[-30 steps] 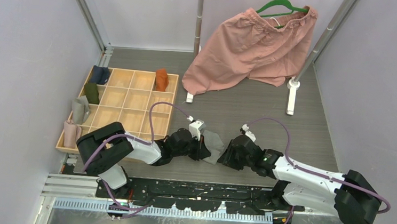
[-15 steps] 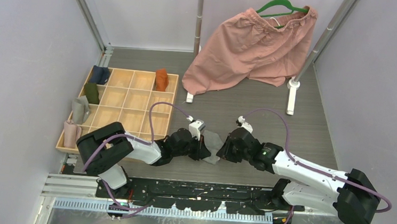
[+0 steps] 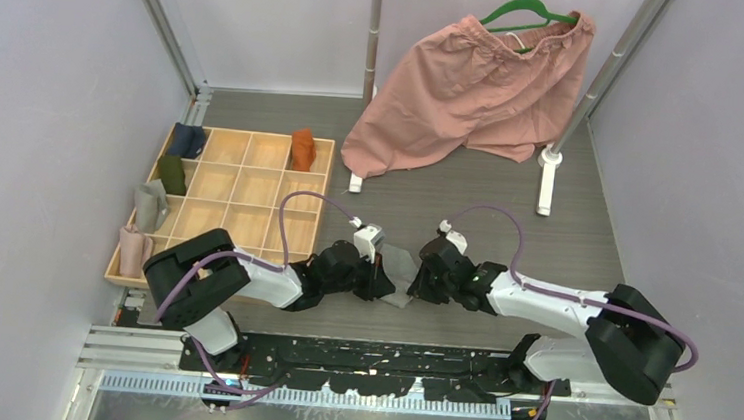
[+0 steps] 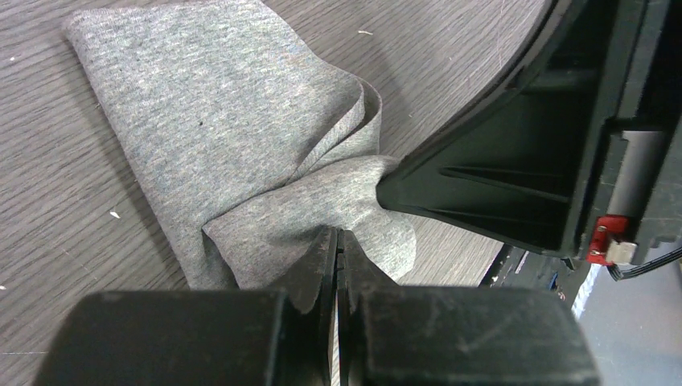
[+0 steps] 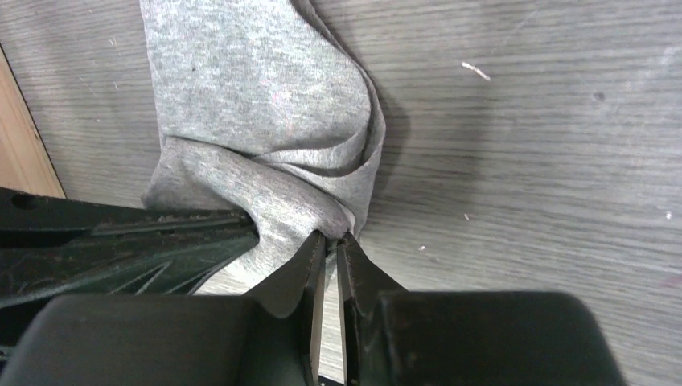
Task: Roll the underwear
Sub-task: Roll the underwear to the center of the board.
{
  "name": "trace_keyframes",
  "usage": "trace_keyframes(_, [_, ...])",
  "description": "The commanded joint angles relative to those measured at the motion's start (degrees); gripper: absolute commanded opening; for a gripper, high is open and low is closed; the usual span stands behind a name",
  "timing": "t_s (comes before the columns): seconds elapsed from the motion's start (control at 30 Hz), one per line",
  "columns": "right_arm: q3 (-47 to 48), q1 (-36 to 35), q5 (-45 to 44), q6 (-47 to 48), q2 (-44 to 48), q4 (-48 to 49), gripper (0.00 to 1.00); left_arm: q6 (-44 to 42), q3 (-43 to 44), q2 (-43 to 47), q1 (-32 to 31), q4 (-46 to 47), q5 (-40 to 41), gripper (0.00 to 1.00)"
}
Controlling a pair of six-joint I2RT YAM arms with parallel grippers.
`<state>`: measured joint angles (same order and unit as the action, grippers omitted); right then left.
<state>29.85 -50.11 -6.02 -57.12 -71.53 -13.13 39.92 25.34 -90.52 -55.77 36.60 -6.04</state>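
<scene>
Right end effector (image 5: 331, 238) advanced — pinches grey underwear (image 5: 241, 80) | left end effector (image 4: 336, 235) only rests on it

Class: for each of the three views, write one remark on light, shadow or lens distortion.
Top view: soft even light, no glare; the side posts lean outward, a wide lens. Left wrist view: the underwear is sharp, with shadow beside its fold. Right wrist view: a dark shadow on the table right of the fold.

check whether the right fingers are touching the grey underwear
Touching. The right wrist view shows the right fingers nearly shut, their tips pinching a folded edge of the grey underwear.
</scene>
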Motion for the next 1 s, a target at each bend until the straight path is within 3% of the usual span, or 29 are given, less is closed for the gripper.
trace_keyframes(0.0, [-1.19, 0.40, -1.21, 1.14, -2.55, 1.50, 0.16, -1.01, -1.76, 0.70, 0.13, -4.18, 2.23, 0.01])
trace_keyframes(0.1, [-0.22, 0.36, -1.82, 2.89, 0.34, -1.03, 0.19, -0.64, -2.49, 1.33, 0.13, -3.50, 2.42, 0.01])
trace_keyframes(0.23, [2.54, 0.37, -5.06, 10.55, 8.71, -4.66, 0.35, -0.46, -2.84, 1.24, 0.14, -2.88, 2.69, 0.01])
trace_keyframes(0.4, [0.96, 0.31, -4.67, 25.09, 17.91, 2.77, 0.56, 0.00, -3.28, 0.42, 0.13, -1.49, 3.16, 0.01])
trace_keyframes(0.6, [0.56, -2.37, 1.46, 44.67, 21.95, 9.49, 0.57, 0.42, -3.61, 0.26, 0.13, -0.60, 3.59, 0.01])
trace_keyframes(0.8, [4.20, -12.16, -1.95, 66.60, 16.88, 2.76, 0.57, 0.33, -3.47, 0.39, 0.22, -0.98, 3.78, 0.01])
trace_keyframes(0.97, [2.29, -17.94, -1.87, 73.32, 11.90, 6.40, 0.58, 0.18, -3.46, 0.64, 0.22, -1.21, 3.64, 0.01])
